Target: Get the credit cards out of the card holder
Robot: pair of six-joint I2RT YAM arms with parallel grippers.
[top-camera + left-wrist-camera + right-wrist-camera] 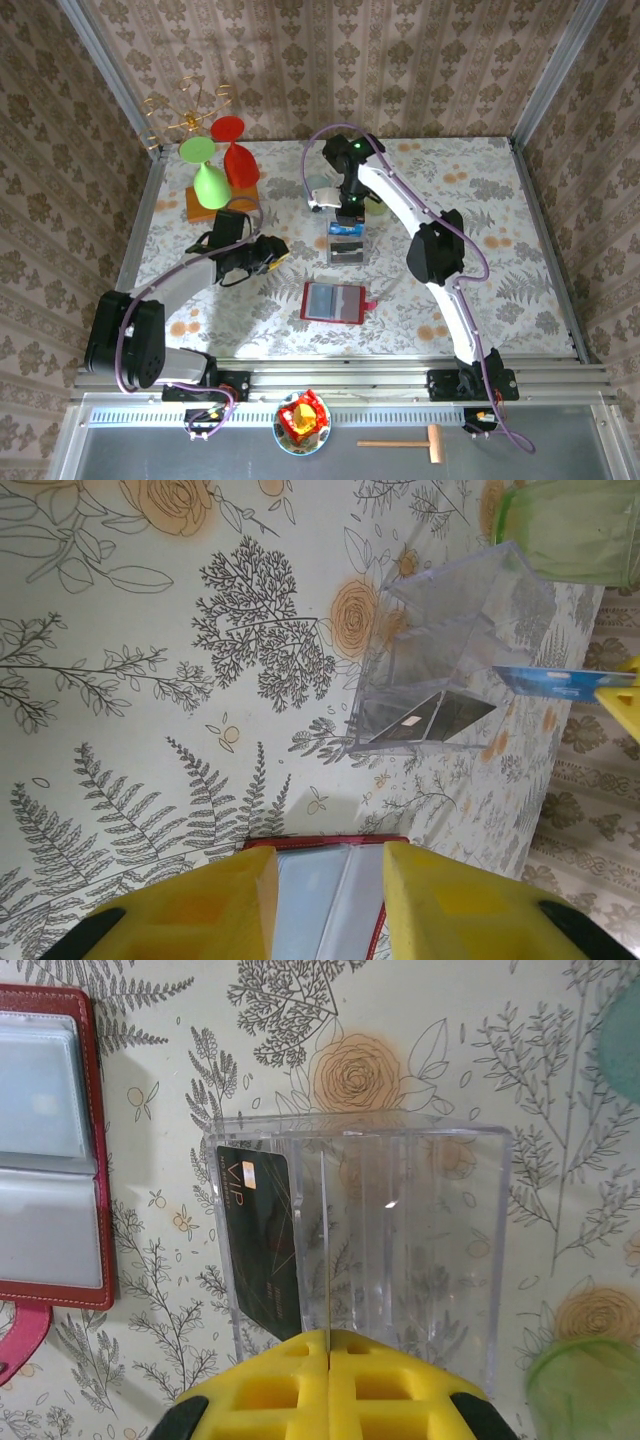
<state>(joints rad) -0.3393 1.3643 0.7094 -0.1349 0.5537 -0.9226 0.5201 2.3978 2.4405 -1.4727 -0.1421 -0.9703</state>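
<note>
One blue card (545, 682) clamped in right gripper (328, 1345) above clear box (400, 1240), left gripper (330, 865) spread apart just beside open red card holder (333, 302)

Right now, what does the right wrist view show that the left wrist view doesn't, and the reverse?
Right wrist, not left: the gold VIP print on the dark card and the pink strap of the card holder. Left wrist, not right: the face of the blue card, pinched by the right gripper, and the open left gripper. Both: the clear box, the card holder, a green object.
</note>
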